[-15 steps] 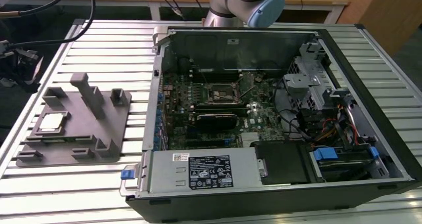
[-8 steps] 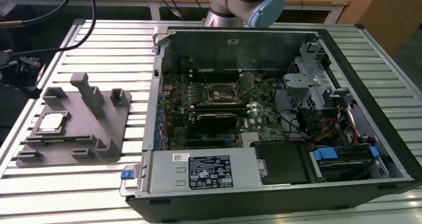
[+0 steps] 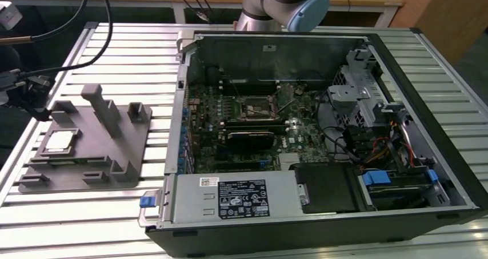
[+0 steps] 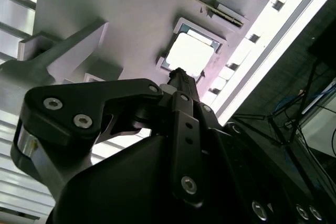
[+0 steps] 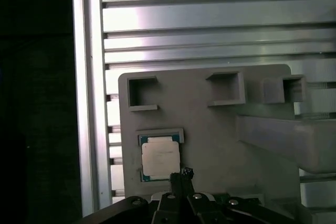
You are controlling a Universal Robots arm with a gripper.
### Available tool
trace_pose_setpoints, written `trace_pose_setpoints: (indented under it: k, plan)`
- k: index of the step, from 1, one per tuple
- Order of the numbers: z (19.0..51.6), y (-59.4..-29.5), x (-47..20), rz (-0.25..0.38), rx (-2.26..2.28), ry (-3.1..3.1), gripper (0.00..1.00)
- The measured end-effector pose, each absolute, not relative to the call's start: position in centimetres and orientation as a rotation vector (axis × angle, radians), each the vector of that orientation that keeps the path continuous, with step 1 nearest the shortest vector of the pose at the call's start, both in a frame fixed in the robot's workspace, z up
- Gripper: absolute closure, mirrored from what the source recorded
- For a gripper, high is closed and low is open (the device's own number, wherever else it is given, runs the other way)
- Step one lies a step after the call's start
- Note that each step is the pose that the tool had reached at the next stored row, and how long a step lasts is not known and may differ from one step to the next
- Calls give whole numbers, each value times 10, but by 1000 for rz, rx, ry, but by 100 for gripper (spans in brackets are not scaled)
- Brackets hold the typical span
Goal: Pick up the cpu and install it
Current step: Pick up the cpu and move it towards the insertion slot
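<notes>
The cpu [image 3: 59,142] is a small silvery square chip lying flat in a recess of the grey holder block [image 3: 114,156] at the exterior view's left. It also shows in both wrist views as the cpu [image 5: 160,158] [image 4: 190,53]. My gripper [image 3: 42,116] hangs above the holder's far corner, a little way from the chip. Its fingertips [image 5: 181,174] [image 4: 178,73] are pressed together into one narrow tip with nothing between them, just beside the chip's edge and not touching it.
An open computer case [image 3: 427,99] lies at the exterior view's right. The square metal-framed socket [image 3: 255,106] sits mid-motherboard, with a black block [image 3: 248,137] just in front of it. The holder has upright posts [image 3: 99,107]. Everything rests on a ribbed aluminium table [image 3: 76,213].
</notes>
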State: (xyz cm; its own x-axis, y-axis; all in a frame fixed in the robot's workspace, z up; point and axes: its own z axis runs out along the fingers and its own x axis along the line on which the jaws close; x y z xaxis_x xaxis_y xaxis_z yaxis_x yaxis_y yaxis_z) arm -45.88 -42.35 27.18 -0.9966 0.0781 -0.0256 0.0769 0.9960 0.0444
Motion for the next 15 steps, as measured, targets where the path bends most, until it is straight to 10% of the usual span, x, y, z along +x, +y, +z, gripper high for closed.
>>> trace_pose_setpoints:
  k: [15]
  plan:
    - [246, -430, -461, 68, 121, 3111, 89]
